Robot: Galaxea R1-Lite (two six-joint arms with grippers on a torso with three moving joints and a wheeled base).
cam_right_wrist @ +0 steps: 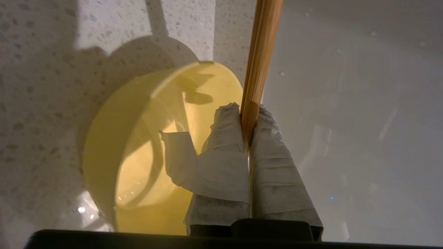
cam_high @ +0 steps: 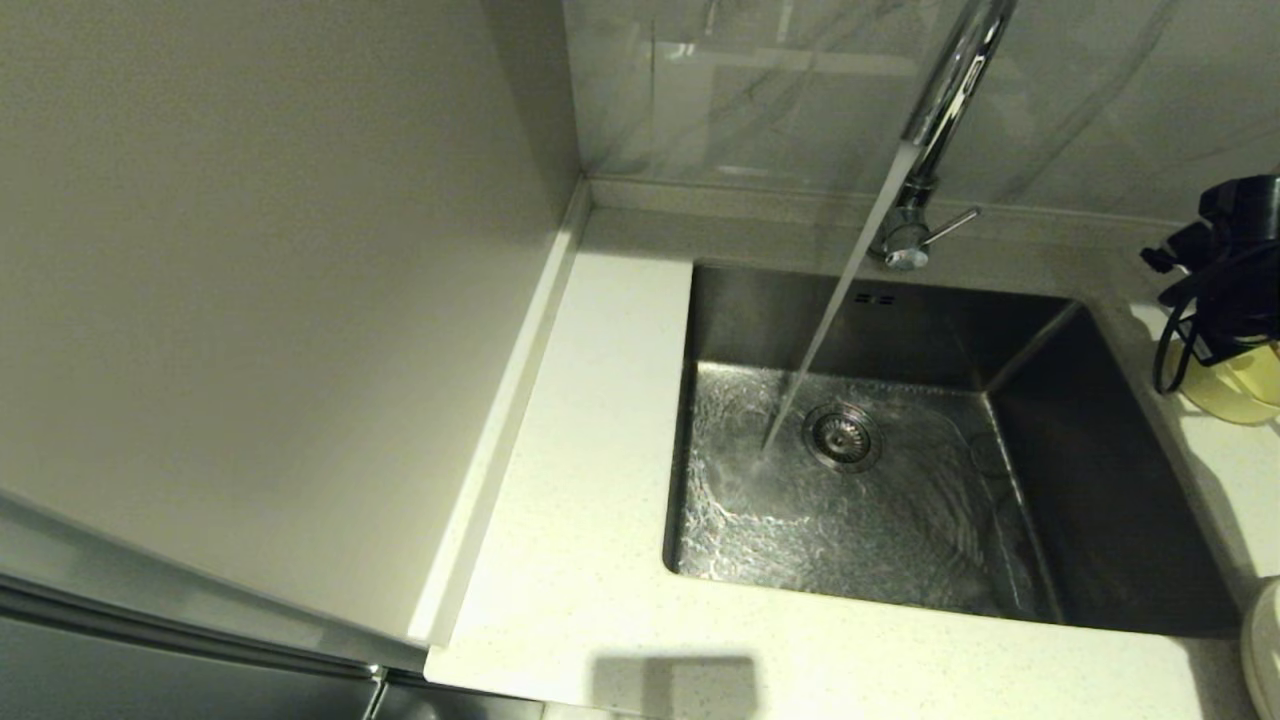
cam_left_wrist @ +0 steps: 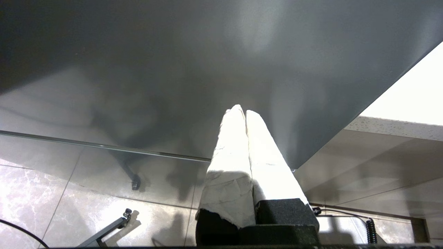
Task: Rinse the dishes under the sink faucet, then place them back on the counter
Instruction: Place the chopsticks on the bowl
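My right gripper (cam_right_wrist: 249,107) is shut on the brown wooden chopsticks (cam_right_wrist: 261,52), which stick out past its taped fingertips. It hangs just above the pale yellow bowl (cam_right_wrist: 138,138), which stands upright on the speckled counter. In the head view the right gripper (cam_high: 1230,290) is at the far right edge, over the bowl (cam_high: 1240,395), to the right of the sink (cam_high: 1080,480). The cream plate (cam_high: 1262,640) shows only as a sliver at the lower right edge. Water runs from the chrome faucet (cam_high: 950,90) into the basin. My left gripper (cam_left_wrist: 242,110) is shut and empty, parked low beside a cabinet.
The water stream (cam_high: 830,320) lands left of the round drain (cam_high: 843,436). The counter (cam_high: 590,420) runs left of and in front of the sink, with a raised rim against a tall grey panel (cam_high: 250,300). A glossy marble wall stands behind the faucet.
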